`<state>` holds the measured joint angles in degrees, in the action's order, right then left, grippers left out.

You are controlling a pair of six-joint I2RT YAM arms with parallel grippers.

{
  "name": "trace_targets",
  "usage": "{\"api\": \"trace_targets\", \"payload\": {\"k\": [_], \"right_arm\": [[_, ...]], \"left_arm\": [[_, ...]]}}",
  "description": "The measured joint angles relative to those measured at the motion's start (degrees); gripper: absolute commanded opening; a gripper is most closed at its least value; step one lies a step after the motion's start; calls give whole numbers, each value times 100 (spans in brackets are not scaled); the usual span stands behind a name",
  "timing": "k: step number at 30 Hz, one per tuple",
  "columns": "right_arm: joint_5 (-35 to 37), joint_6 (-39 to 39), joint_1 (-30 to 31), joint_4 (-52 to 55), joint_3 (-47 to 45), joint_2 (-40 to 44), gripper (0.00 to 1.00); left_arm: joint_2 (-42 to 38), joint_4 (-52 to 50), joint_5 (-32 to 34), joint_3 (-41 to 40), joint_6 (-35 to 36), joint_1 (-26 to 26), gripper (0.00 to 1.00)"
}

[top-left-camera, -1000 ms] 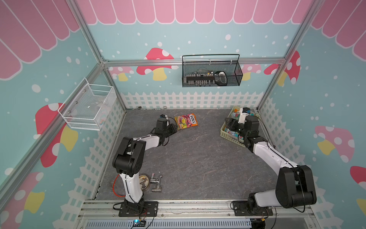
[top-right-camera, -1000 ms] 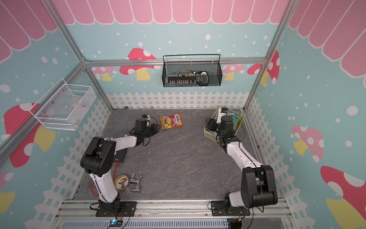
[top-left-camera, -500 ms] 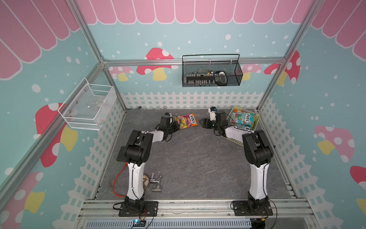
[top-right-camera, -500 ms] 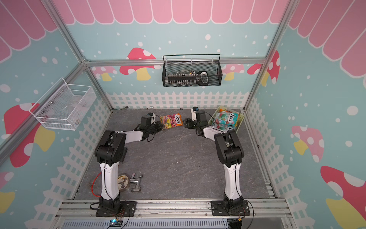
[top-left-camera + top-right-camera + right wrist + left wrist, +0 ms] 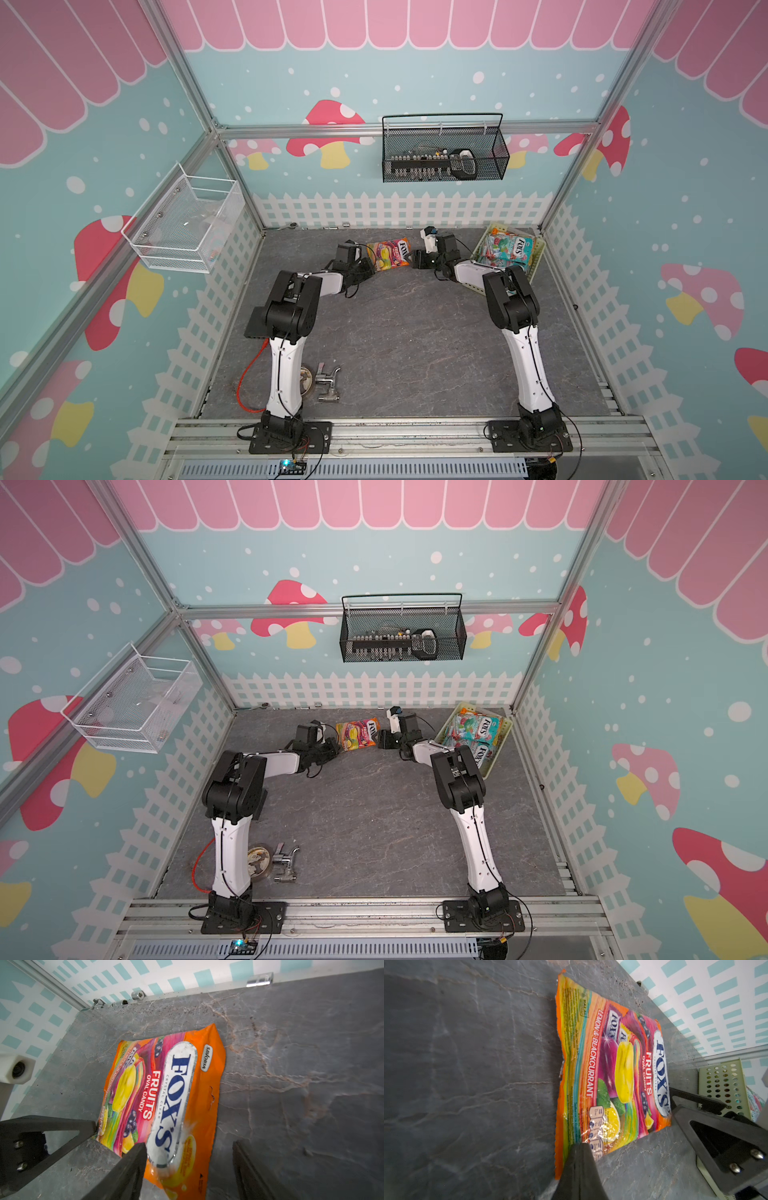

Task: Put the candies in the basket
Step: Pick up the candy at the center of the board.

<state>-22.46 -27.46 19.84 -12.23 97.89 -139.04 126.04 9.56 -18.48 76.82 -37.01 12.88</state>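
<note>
Jaws on the last loose orange FOX'S bag (image 5: pixel 390 254): left pinching one corner, right spread over the opposite end.
It lies at the table's (image 5: pixel 407 332) far edge; teal FOX'S bags (image 5: pixel 505 249) already sit in the yellow-green basket (image 5: pixel 537 253), far right corner.

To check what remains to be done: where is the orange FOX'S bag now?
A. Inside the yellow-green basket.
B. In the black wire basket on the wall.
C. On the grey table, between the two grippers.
C: in both top views the orange bag lies on the table between the left gripper and the right gripper, outside the basket.
</note>
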Motion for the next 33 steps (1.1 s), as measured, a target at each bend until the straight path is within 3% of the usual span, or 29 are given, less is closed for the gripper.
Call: {"api": "trace_targets", "payload": {"k": [3, 12, 19, 26, 33], "right_arm": [[-111, -50, 35, -46, 61, -63, 64], [-546, -505, 42, -295, 17, -146, 36], [-739, -673, 42, -549, -74, -136, 0], [-774, -586, 57, -726, -1036, 483, 0], [-645, -195, 81, -398, -2260, 2026, 0]], "left_arm": [[0, -13, 2, 2, 4, 0, 1], [7, -57, 35, 2, 37, -4, 2], [9, -52, 28, -4, 35, -7, 2], [-308, 39, -72, -496, -13, 2, 4], [-1366, -87, -291, -1443, -83, 28, 12]]}}
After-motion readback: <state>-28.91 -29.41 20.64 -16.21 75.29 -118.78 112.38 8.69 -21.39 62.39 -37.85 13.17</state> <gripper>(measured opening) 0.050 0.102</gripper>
